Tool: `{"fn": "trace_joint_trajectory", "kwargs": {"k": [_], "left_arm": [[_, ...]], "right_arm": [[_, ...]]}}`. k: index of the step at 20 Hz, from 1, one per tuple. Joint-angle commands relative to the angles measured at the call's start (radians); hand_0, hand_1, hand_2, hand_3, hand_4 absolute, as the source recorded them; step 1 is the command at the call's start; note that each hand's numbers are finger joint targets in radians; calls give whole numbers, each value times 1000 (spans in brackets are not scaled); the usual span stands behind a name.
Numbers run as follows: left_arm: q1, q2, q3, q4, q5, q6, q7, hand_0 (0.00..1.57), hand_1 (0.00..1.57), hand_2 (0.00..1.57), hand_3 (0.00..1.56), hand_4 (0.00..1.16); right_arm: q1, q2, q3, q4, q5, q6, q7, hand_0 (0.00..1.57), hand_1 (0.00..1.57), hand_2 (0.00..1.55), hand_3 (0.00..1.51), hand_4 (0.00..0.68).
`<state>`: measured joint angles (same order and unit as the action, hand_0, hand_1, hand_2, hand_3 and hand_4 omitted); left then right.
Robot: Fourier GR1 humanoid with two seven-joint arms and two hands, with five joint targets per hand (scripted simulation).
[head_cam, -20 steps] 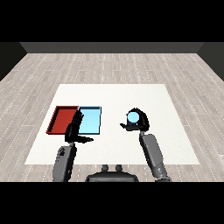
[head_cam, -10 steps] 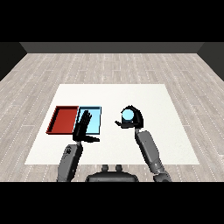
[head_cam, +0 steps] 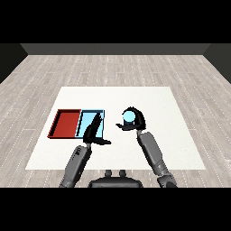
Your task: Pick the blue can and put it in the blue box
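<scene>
**Here the blue can is held in the right hand, beside the trays**

Here a small light blue cylindrical can [head_cam: 129,117] is seen clasped in the robot's black right hand [head_cam: 135,122], whose fingers and thumb are curled round it, so that the can's pale round top is turned up towards the view. The can is carried above the white rectangular table [head_cam: 149,101], just to the right of the shallow light blue tray [head_cam: 85,118] and apart from it; it is not inside either tray. The grey right forearm [head_cam: 152,153] is raised from the lower right of the view and is angled up and inward to the wrist, with the hand bent over at its end.

The black left hand [head_cam: 92,133] is held over the near right part of the light blue tray, covering that corner of it. Its fingers are kept straight and close together and are pointed away from the robot across the tray, while the thumb is stretched out to the right, apart from them. Nothing is held in it. The grey left forearm [head_cam: 77,161] is brought in from the lower left and is sloped up towards the tray.

The shallow red tray [head_cam: 66,122] is laid directly left of the light blue one, the two touching along one side.
</scene>
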<state>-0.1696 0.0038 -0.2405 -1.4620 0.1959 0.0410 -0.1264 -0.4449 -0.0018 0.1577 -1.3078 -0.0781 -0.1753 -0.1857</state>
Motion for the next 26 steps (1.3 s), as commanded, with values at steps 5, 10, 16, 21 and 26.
{"fn": "trace_joint_trajectory", "kwargs": {"k": [5, 10, 16, 21, 26], "left_arm": [[-152, -4, -139, 210, -1, 171, -79, 0, 0, 0, 0, 0], [-172, -4, -106, 186, 36, 148, -16, 0, 0, 0, 0, 0], [-153, -4, -174, 232, 67, 159, -74, 0, 0, 0, 0, 0], [-146, -4, -203, 262, 65, 179, -122, 0, 0, 0, 0, 0], [-118, -4, -220, 205, 75, 166, -87, 0, 0, 0, 0, 0]], "right_arm": [[-73, 2, 68, 3, 11, -36, 51, 1436, 1436, 1454, 1427, 614], [-119, 2, 86, 63, -37, -41, 9, 1420, 1420, 1458, 1426, 615], [14, 2, 133, -79, 1, -34, 35, 1432, 1432, 1462, 1423, 614], [-82, 2, 199, 60, -43, -114, -55, 1430, 1430, 1459, 1415, 614], [78, 2, 225, -149, 6, -67, 27, 1429, 1429, 1457, 1421, 622]]}}
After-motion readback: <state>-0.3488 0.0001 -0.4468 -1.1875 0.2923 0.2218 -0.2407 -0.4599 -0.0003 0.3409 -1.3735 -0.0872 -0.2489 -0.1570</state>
